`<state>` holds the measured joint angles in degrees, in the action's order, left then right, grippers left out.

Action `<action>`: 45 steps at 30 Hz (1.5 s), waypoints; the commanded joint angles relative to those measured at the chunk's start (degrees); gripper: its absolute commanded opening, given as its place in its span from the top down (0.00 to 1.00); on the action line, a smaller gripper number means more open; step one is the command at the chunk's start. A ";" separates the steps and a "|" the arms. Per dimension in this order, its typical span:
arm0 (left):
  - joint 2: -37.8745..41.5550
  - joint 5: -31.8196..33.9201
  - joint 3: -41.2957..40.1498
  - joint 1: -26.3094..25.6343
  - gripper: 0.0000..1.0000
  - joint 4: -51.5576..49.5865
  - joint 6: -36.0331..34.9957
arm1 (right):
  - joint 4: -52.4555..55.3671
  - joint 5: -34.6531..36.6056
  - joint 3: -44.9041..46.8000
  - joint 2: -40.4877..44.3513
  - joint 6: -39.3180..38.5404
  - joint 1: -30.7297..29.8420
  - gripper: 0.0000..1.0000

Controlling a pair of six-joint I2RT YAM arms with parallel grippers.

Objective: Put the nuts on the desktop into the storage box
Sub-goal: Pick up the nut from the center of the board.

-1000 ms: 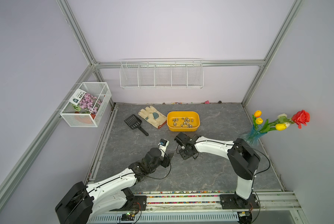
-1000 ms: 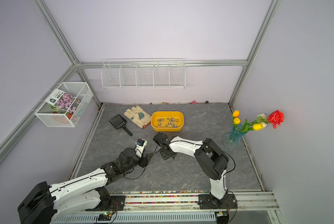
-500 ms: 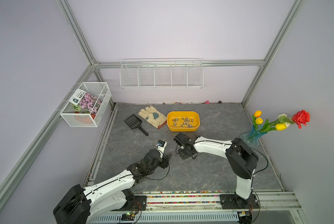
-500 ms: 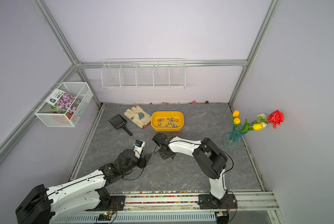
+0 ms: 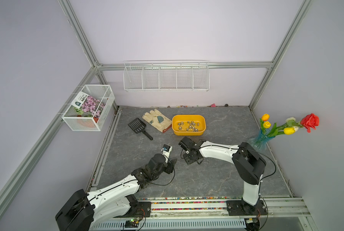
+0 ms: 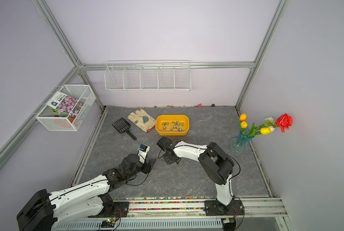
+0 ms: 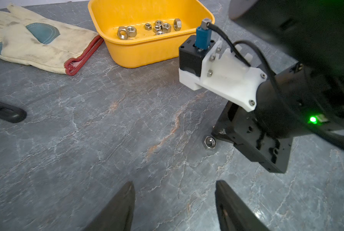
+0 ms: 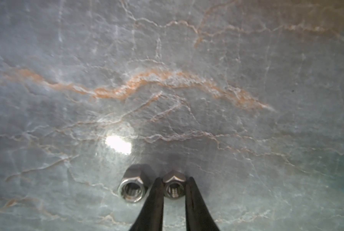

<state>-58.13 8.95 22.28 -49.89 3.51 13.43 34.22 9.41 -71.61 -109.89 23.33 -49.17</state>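
Nearest our base, our left hand (image 7: 175, 185) hangs low over the tabletop (image 7: 107, 130), fingers spread and nothing between them. Just beyond it, our right hand (image 8: 174, 180) points down and is pinching one nut (image 8: 174, 189), with a finger pressed against each side. The nut looks to be resting on the tabletop, not yet lifted. A second nut (image 8: 132, 190) lies loose just beside the outer face of one finger.

We judge these nuts to be hard, light and slick. Polished metal will not give under the fingers, but it could squirt out or roll away if squeezed on a corner. The hold belongs on two opposite flats. The lift wants to go straight up, so that the finger does not knock the neighbour away.

Farther back, apart from the right hand, stands the yellow box (image 5: 188, 133), with many nuts in the box (image 5: 189, 126) already. A work glove (image 5: 157, 121) lies just beside it.
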 commanded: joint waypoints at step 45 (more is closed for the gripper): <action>-29.13 -9.41 22.69 10.19 0.34 18.04 -12.64 | 16.85 -1.46 -51.45 -21.35 -11.60 19.57 0.83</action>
<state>-85.32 1.72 43.31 -40.34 19.75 2.37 47.03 9.82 -119.28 -128.09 12.93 -30.35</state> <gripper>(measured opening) 0.664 0.178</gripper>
